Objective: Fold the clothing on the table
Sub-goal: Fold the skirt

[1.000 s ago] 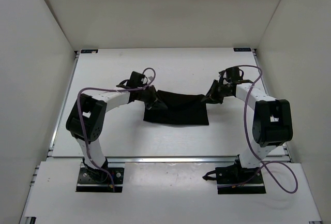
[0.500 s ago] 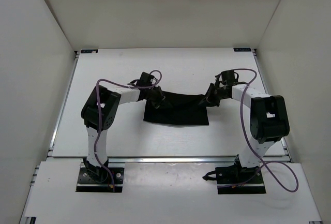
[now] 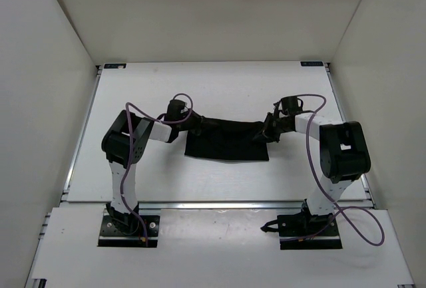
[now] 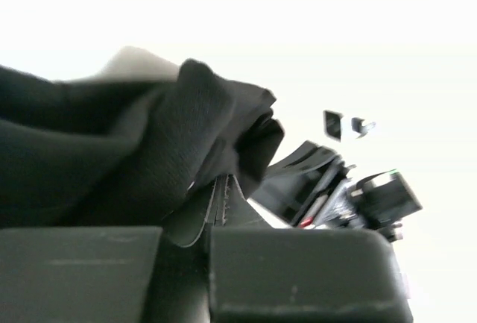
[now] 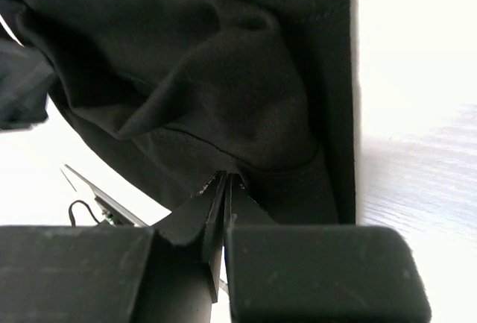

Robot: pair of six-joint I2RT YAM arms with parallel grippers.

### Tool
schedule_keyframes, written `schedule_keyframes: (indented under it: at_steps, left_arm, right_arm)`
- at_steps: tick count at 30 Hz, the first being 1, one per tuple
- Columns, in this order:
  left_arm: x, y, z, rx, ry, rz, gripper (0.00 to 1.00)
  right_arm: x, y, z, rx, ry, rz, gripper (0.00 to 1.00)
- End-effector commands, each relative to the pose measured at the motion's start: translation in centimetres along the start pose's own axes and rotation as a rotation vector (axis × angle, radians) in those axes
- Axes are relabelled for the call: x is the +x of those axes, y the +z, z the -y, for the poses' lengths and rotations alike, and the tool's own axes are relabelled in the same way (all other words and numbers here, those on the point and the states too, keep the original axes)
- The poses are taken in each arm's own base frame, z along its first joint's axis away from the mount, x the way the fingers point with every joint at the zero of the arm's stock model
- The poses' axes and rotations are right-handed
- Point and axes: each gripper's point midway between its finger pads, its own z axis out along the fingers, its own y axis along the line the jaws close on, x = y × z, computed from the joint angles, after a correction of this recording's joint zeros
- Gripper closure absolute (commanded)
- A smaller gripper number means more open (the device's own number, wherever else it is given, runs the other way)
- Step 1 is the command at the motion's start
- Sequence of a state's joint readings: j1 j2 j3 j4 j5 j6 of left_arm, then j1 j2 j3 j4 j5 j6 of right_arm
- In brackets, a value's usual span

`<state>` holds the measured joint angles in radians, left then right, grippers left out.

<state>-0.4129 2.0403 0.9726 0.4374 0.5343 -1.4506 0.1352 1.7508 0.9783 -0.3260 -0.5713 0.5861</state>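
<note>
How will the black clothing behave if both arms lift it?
Probably floppy: the clothing bunches into folds where the right fingers pinch it. Likely sags between grips; its middle droops toward the table. Seems light: thin pinches hold it.

The white table bears the black clothing near its middle, its far edge seemingly lifted

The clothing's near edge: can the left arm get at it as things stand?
Probably not yet: the left tool is shut on a far corner of the clothing and must release first.
</note>
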Motion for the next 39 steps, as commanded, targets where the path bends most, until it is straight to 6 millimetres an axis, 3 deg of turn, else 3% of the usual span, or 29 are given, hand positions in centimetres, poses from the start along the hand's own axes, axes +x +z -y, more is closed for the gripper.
schedule_keyframes:
  at_steps: [1,7,10,11,12,17,21,24,28,32,34,36,37,38,39]
  left_arm:
    - [-2.3,-1.1,3.4,0.134,-0.024,0.081,1.00]
    - [-3.6,0.5,0.8,0.068,-0.072,0.076,1.00]
    - [-4.2,0.2,1.1,0.086,-0.068,0.085,1.00]
    - [-4.3,-0.4,2.3,0.121,-0.053,0.093,1.00]
    - [-4.3,-0.7,1.7,0.114,-0.063,0.093,1.00]
    - [-4.5,-4.6,6.3,0.221,0.003,0.120,1.00]
    - [-3.3,-7.2,6.4,0.214,0.025,0.092,0.98]
    - [-1.4,-8.6,4.1,0.162,0.036,0.057,0.98]
    - [0.1,-10.0,1.0,0.089,0.061,0.038,0.94]
    - [0.8,-11.2,-1.6,0.024,0.101,0.027,0.89]
    - [0.9,-11.8,-3.4,-0.056,0.111,0.021,0.85]
    - [0.5,-12.3,-4.6,-0.116,0.176,0.022,0.78]
    - [0.5,-12.6,-5.0,-0.147,0.182,0.025,0.75]
    - [0.2,-12.8,-5.6,-0.161,0.200,0.024,0.69]
    - [0.0,-13.1,-6.2,-0.165,0.202,0.025,0.66]
  right_arm:
    - [0.5,0.6,-0.4,-0.037,0.002,-0.005,1.00]
    - [1.2,1.3,-0.3,-0.026,-0.002,-0.029,1.00]
    - [1.3,1.3,-1.5,-0.057,-0.051,-0.034,1.00]
    - [1.1,1.3,-2.1,-0.063,-0.066,-0.027,1.00]
    - [1.1,1.1,-2.9,-0.083,-0.079,-0.032,1.00]
    - [0.9,2.0,-5.0,-0.136,-0.107,-0.034,1.00]
    - [0.1,3.3,-6.7,-0.192,-0.097,-0.050,1.00]
    - [-1.6,4.7,-7.8,-0.215,-0.081,-0.044,1.00]
    - [-3.8,6.7,-7.3,-0.221,-0.039,-0.046,1.00]
    - [-6.1,7.0,-6.3,-0.194,0.025,-0.006,1.00]
    - [-7.3,6.6,-5.5,-0.135,0.021,0.020,1.00]
    - [-8.1,4.4,-5.8,-0.117,-0.026,0.069,0.98]
    - [-7.4,4.0,-5.7,-0.123,-0.039,0.065,0.97]
    - [-7.9,2.1,-6.7,-0.145,-0.058,0.110,0.93]
    - [-7.4,0.9,-6.1,-0.134,-0.066,0.130,0.87]
